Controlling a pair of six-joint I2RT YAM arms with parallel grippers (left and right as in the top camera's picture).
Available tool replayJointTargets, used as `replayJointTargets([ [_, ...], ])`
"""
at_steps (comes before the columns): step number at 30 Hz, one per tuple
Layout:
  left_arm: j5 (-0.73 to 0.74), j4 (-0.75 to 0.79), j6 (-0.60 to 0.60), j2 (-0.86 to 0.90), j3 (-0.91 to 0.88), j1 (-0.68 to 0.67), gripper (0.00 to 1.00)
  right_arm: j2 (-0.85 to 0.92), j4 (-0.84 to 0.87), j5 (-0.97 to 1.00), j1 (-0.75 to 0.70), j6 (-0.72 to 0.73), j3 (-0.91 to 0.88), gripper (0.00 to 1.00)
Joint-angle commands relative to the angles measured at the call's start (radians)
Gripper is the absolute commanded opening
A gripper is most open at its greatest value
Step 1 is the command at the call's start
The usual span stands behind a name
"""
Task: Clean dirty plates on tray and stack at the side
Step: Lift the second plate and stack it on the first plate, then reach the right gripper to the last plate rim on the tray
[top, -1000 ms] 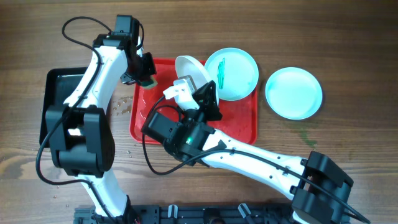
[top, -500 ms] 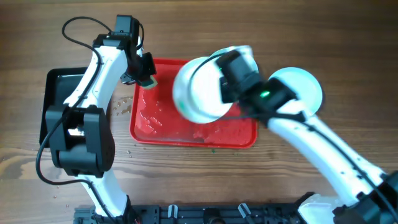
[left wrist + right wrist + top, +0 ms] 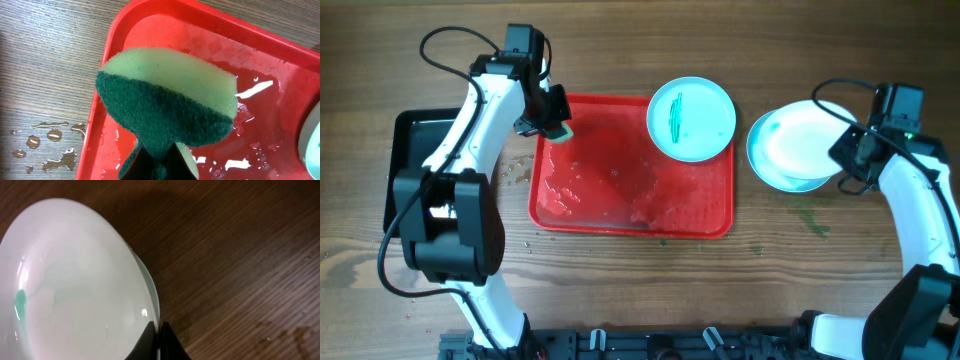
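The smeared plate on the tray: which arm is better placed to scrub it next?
Left, probably. The left gripper holds the sponge over the tray where the smeared plate lies. The right gripper is off the tray, shut on the held plate above the side plate.

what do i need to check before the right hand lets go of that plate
1. right hand grip: ok, shut on held plate rim
2. held plate above side plate: ok, overlapping, off-centre
3. held plate seated flat: cannot tell
4. held plate clean: not ok, teal spot in right wrist view
5. left hand out of the way: ok, holding sponge over tray corner
6. tray plate cleaned: not ok, teal smears
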Motion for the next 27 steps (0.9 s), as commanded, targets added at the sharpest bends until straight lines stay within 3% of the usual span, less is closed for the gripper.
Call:
replayJointTargets([
  [1, 0.016, 0.001, -0.009, 0.009, -0.002, -0.004, 0.04, 0.004, 0.05, -0.025, 0.0, 0.019, -0.051, 0.05],
  [5, 0.016, 0.006, -0.009, 0.009, -0.002, -0.004, 0.04, 0.032, 0.081, -0.086, 0.002, 0.014, -0.053, 0.34],
  [9, 0.016, 0.005, -0.009, 0.009, -0.002, -0.004, 0.04, 0.029, 0.089, -0.36, 0.05, -0.037, 0.05, 0.45],
  [11, 0.016, 0.005, -0.009, 0.009, -0.002, -0.004, 0.04, 0.031, 0.098, -0.422, 0.153, 0.003, 0.103, 0.44],
  [17, 0.015, 0.005, -0.009, 0.009, -0.002, -0.004, 0.04, 0.176, 0.069, -0.337, 0.462, 0.317, 0.108, 0.4],
  [27, 0.016, 0.005, -0.009, 0.009, -0.002, -0.004, 0.04, 0.388, 0.144, -0.461, 0.479, 0.351, 0.13, 0.3],
])
